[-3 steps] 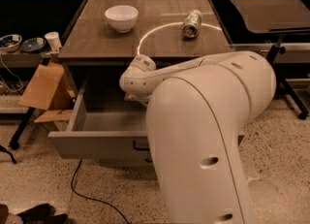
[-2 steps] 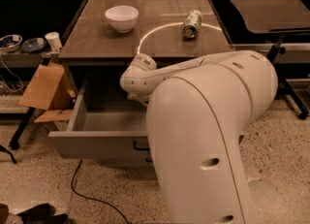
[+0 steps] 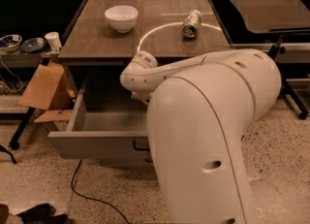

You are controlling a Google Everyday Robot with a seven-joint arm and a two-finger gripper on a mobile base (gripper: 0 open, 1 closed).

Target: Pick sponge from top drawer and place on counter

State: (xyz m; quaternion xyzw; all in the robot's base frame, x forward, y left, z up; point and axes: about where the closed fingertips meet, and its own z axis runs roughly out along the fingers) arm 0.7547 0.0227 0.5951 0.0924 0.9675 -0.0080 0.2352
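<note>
The top drawer (image 3: 97, 145) of the grey cabinet stands pulled open, and its dark handle (image 3: 141, 145) shows on the front panel. The part of its grey floor that I can see is bare. The sponge is hidden or out of view. My arm's wrist joint (image 3: 138, 75) hangs over the drawer's back middle part. My gripper (image 3: 142, 98) reaches down from the wrist into the drawer and is mostly hidden behind my big white arm link (image 3: 208, 136). The glossy dark counter (image 3: 160, 43) with a pale arc mark lies above the drawer.
A white bowl (image 3: 121, 18) and a crushed metal can (image 3: 192, 23) sit on the counter. A cardboard box (image 3: 43, 87) leans left of the drawer. A white cup (image 3: 52, 41) and small bowls (image 3: 9, 41) stand on a left shelf. A cable (image 3: 82, 189) lies on the floor, and a dark table (image 3: 271, 12) stands at right.
</note>
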